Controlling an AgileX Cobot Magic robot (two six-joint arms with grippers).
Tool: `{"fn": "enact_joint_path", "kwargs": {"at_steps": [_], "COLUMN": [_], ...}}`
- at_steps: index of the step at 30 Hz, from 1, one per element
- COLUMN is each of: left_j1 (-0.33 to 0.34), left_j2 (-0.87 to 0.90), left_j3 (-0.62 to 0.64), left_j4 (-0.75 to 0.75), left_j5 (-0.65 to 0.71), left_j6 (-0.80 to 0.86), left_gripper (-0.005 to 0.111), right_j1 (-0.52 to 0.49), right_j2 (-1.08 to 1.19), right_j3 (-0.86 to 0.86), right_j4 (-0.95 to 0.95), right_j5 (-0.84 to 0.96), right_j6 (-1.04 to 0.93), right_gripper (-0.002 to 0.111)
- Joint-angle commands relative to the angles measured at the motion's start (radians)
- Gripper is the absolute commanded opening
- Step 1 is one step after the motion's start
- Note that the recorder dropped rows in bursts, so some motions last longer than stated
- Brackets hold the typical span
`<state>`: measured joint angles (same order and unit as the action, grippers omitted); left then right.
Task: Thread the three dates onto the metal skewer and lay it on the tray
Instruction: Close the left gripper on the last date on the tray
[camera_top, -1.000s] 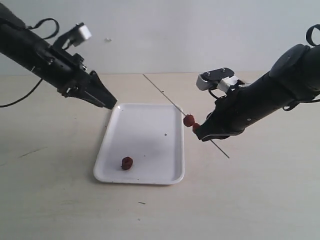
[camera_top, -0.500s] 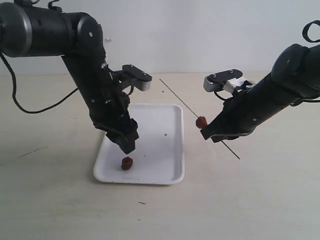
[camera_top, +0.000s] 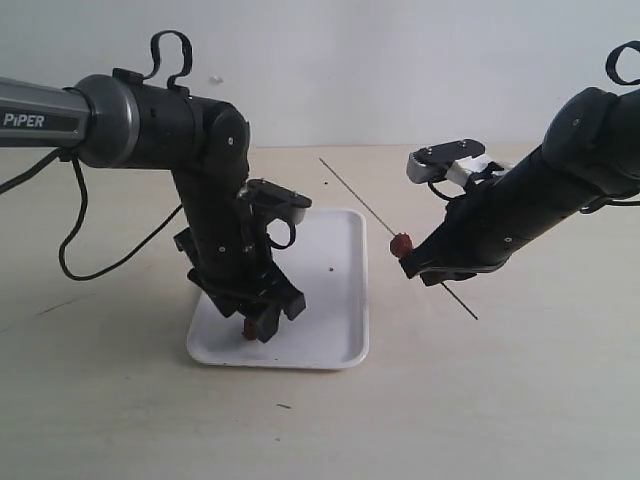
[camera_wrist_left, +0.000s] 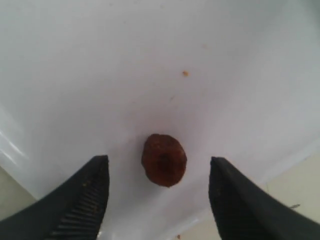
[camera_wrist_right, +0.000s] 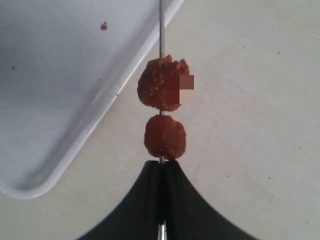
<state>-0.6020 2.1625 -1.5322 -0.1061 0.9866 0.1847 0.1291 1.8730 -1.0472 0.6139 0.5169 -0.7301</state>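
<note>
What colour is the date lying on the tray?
Dark reddish-brown date; clearest in left wrist view.

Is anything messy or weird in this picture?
Only a few tiny crumbs lying loose on the table and the tray. One date sits alone there; the other two are already on the skewer. Nothing looks spilled or broken.
</note>
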Motion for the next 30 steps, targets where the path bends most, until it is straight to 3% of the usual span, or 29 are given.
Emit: {"fn": "enact_joint_path", "kwargs": {"at_steps": [1, 22, 27, 30], "left_j1": [-0.005, -0.030, -0.030, -0.030], "left_j2": [-0.003, 0.046, 0.046, 0.046], "left_j3": [0.004, 0.004, 0.004, 0.004], "left_j4": [0.025, 0.027, 0.027, 0.027], "left_j5": [-0.019, -0.043, -0.034, -0.021], "left_j6": [-0.044, -0.118, -0.118, -0.115], "left_gripper": [0.058, 0.058, 0.044, 0.044], "right_j1": [-0.004, -0.004, -0.004, -0.004], "right_j2": [-0.012, -0.012, -0.012, -0.012], "right_j3": [-0.006, -0.006, -0.006, -0.006], "right_j4": [0.008, 0.008, 0.008, 0.008], "right_j5": [0.000, -0.008, -0.013, -0.013], "right_j6": [-0.008, -0.008, -0.008, -0.008], "right_gripper": [0.000, 0.000, 0.000, 0.000]}}
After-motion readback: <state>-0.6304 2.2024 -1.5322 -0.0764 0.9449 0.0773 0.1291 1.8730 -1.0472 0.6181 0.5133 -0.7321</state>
